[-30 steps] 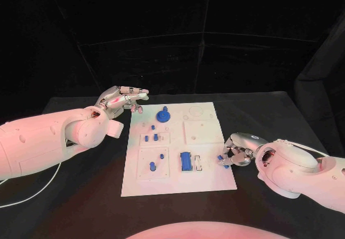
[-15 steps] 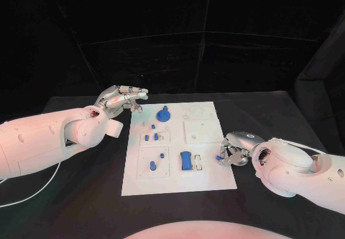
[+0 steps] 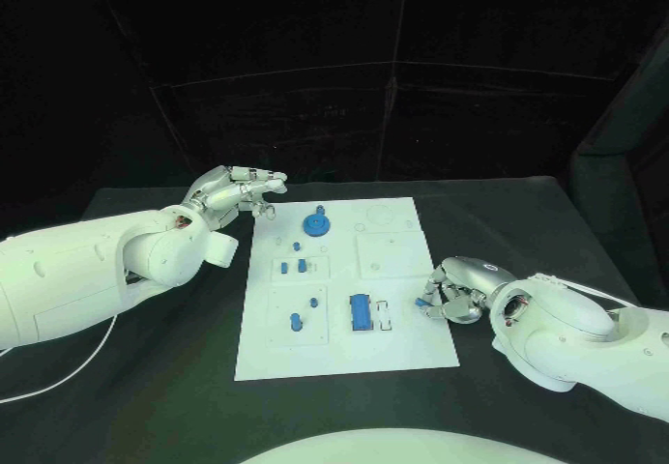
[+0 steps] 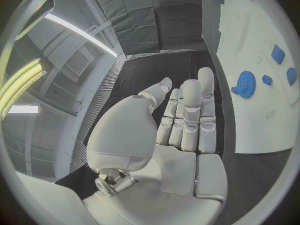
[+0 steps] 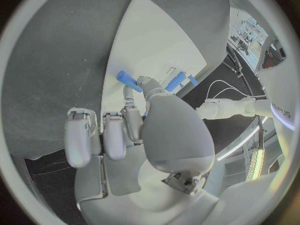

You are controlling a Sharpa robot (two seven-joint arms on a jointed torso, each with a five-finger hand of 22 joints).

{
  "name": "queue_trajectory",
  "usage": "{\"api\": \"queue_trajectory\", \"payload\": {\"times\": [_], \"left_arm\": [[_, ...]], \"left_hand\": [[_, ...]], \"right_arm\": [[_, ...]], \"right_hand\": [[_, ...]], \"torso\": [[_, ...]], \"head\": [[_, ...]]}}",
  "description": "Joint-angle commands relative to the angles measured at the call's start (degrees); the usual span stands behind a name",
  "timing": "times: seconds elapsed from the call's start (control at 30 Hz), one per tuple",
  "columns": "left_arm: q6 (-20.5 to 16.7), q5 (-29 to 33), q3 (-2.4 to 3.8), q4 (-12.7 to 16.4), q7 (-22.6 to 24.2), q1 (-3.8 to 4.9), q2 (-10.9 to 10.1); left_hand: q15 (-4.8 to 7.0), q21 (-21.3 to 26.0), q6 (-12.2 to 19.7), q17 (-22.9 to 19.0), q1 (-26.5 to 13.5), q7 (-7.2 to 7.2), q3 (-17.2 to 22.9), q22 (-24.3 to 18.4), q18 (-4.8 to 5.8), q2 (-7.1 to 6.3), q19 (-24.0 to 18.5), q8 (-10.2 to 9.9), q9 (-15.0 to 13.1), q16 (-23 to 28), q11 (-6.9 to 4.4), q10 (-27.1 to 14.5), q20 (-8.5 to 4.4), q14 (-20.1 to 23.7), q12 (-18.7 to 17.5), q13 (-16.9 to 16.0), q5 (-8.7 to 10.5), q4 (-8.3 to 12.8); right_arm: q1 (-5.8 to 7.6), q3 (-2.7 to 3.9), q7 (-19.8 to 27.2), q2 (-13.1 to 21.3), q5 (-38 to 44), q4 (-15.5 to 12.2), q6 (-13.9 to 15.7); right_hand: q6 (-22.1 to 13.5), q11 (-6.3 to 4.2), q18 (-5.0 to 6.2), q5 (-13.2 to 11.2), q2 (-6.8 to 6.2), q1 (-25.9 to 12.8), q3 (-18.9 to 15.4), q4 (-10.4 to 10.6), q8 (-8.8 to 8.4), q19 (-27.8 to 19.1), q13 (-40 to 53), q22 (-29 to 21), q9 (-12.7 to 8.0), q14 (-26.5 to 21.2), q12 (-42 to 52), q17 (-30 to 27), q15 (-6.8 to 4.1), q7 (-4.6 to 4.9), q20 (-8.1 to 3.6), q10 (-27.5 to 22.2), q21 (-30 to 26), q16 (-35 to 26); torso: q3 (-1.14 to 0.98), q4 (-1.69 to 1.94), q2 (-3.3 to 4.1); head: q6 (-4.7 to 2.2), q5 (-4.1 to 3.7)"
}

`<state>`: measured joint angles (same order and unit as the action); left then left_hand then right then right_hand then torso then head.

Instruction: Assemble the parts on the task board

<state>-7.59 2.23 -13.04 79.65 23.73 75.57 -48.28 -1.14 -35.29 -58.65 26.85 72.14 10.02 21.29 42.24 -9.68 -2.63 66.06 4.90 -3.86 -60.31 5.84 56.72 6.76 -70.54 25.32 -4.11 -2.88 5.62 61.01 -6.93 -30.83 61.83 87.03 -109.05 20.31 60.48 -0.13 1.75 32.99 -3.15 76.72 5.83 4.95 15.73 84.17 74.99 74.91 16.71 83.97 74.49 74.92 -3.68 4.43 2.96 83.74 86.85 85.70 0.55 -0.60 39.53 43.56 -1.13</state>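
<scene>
A blue peg is pinched by the right hand at the board edge, insertion judged next; the left hand is held released.

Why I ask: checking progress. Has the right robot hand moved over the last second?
Yes, slightly: the right robot hand crept left along the white task board's right edge, holding a small blue part.

- A black table spreads under both hands and reaches out to every side of them.
- Black cloth walls stand beyond the table's far edge, past the left hand, with pale seam lines crossing them.
- In the left wrist view, a ceiling with long lit strip lamps and a slatted vent shows behind the hand.
</scene>
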Motion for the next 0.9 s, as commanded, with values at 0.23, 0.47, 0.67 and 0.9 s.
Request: {"api": "queue_trajectory", "payload": {"times": [0.23, 0.47, 0.67, 0.9], "left_arm": [[0.6, 0.0, 0.04, 0.1, 0.4, 0.08, 0.0], [0.6, 0.0, 0.04, 0.1, 0.4, 0.08, 0.0], [0.6, 0.0, 0.04, 0.1, 0.4, 0.08, 0.2], [0.7, 0.0, 0.04, 0.1, 0.4, 0.08, 0.2]], "left_hand": [[-0.02, 0.4, 0.4, -0.1, 0.5, -0.1, -0.3, -0.1, -0.78, 0.36, 0.2, -0.1, 0.0, 0.2, 0.07, -0.5, 0.24, 0.6, 0.4, 0.1, -0.3, 0.0], [-0.02, 0.4, 0.4, -0.1, 0.5, -0.1, -0.3, -0.1, -0.78, 0.36, 0.2, -0.1, 0.0, 0.2, 0.07, -0.5, 0.24, 0.6, 0.4, 0.1, -0.3, 0.0], [-0.02, 0.4, 0.4, -0.1, 0.5, -0.1, -0.3, -0.1, -0.78, 0.36, 0.2, -0.1, 0.0, 0.2, 0.07, -0.5, 0.24, 0.6, 0.4, 0.1, -0.3, 0.0], [-0.02, 0.4, 0.4, -0.1, 0.5, -0.1, -0.3, -0.1, -0.78, 0.36, 0.2, -0.1, 0.0, 0.2, 0.07, -0.5, 0.24, 0.6, 0.4, 0.1, -0.3, 0.0]], "right_arm": [[0.1, 0.05, 3.0, 0.2, -8.8, -2.0, 10.4], [0.11, 0.06, 3.2, -0.5, -12.9, -2.2, 9.8], [0.11, 0.05, 1.4, -2.5, -15.6, -1.1, 4.8], [0.11, 0.05, -0.7, -4.8, -16.8, -0.1, 3.2]], "right_hand": [[0.3, -0.24, -0.84, 0.6, -0.63, -1.2, 1.0, 0.5, 0.07, 3.5, 4.3, 12.7, 0.4, 4.8, 0.3, 9.4, -0.28, -0.21, -0.42, 0.3, 0.4, 0.3], [0.4, -0.23, -0.84, 0.0, -0.99, -1.7, 1.3, 0.7, -0.03, 3.5, 4.3, 12.7, 0.6, 4.8, 0.3, 9.4, -0.28, -0.2, -0.42, 0.4, 0.4, 0.3], [1.3, -0.46, -0.84, -1.9, -1.44, -3.1, 1.7, 1.7, 0.08, 3.5, 4.4, 12.8, 0.9, 4.8, 0.3, 9.5, -0.42, -0.55, -0.49, 0.5, 0.4, 0.4], [2.6, -0.94, -0.9, -2.5, -1.4, -4.1, 2.2, 2.4, 0.45, 3.7, 4.6, 12.9, 1.4, 4.9, 0.6, 9.7, -0.77, -1.15, -0.76, 0.9, 0.6, 0.5]], "torso": [[0.03, 0.07, 0.03], [0.0, 0.02, 0.05], [0.05, 0.11, 0.07], [0.04, 0.1, 0.05]], "head": [[0.01, 0.12], [0.1, 0.44], [0.27, 0.32], [0.29, 0.45]]}}
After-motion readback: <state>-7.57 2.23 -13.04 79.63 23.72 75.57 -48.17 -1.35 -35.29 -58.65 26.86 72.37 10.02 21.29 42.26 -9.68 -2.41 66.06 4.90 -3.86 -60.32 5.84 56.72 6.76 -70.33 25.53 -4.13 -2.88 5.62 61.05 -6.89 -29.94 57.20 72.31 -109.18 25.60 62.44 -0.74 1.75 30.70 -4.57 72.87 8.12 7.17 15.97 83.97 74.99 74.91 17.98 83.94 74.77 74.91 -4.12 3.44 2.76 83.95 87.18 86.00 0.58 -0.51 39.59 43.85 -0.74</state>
